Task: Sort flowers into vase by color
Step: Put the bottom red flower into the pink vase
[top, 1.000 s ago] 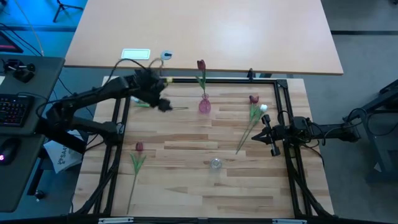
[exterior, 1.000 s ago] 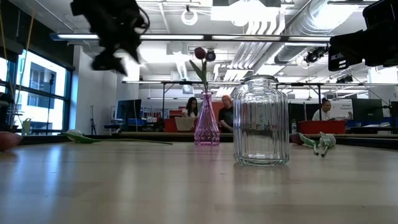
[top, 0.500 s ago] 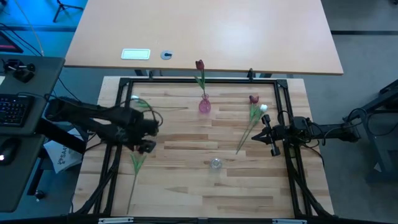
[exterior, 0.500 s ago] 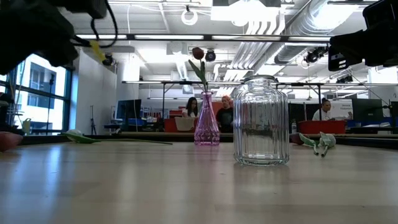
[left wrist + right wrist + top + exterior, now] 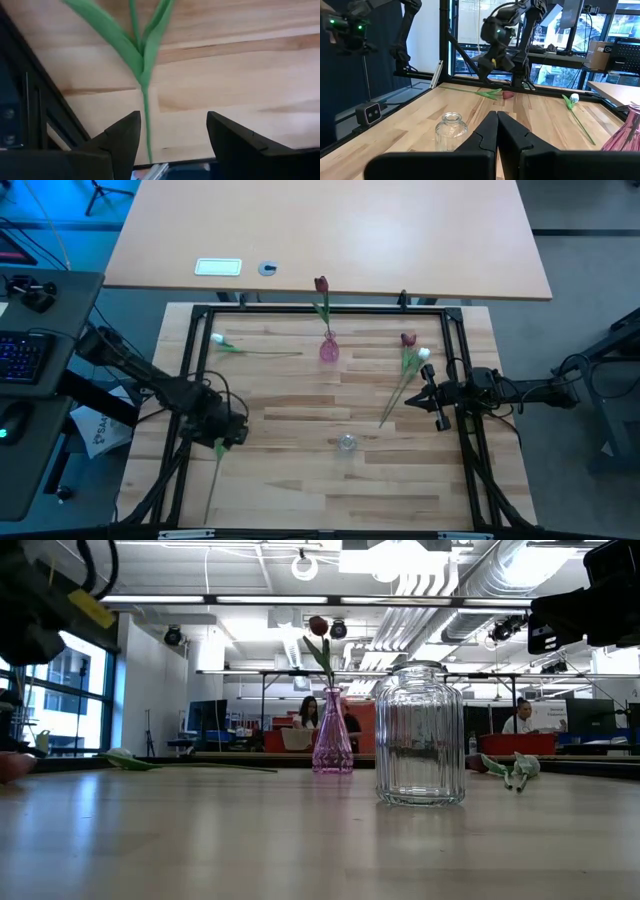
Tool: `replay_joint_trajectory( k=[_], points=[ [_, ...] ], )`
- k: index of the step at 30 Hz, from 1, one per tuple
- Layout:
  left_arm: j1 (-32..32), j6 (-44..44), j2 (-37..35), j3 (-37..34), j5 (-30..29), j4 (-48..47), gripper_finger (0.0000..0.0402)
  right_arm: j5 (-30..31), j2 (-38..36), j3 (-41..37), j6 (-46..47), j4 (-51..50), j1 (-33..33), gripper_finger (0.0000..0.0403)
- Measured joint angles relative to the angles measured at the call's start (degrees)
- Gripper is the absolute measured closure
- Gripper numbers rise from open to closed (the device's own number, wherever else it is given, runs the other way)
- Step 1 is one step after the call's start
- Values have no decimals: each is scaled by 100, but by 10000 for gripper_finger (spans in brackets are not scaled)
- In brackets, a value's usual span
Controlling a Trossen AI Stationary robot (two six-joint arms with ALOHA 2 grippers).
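High view is showing me five tulips: a red one lying by my left gripper (image 5: 228, 430), a white one (image 5: 217, 339) at the back left, a red (image 5: 408, 339) and a white (image 5: 424, 355) together at the right, and one red (image 5: 321, 284) standing in the pink vase (image 5: 329, 350). I'm holding the left fingers (image 5: 125, 137) wide apart, straddling the stem (image 5: 146, 112), gripping nothing. The right gripper (image 5: 428, 396) is sitting closed, empty, beside the right pair. One glass jar (image 5: 346, 443) is standing near the front.

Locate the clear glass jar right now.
In the high view the clear glass jar stands empty near the table's middle, toward the front, below the pink vase and between the two grippers.
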Motion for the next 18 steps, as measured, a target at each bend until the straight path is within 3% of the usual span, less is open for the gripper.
replay_joint_trajectory(
  k=[8, 18],
  points=[
    [-548, -120, 859, -36, 84, 33, 186, 2, -2, 0, 0, -1, 0, 402],
    [-650, 332, 1949, -251, -66, 998, 186, 4, 0, 0, -1, 0, 2, 402]
  ],
)
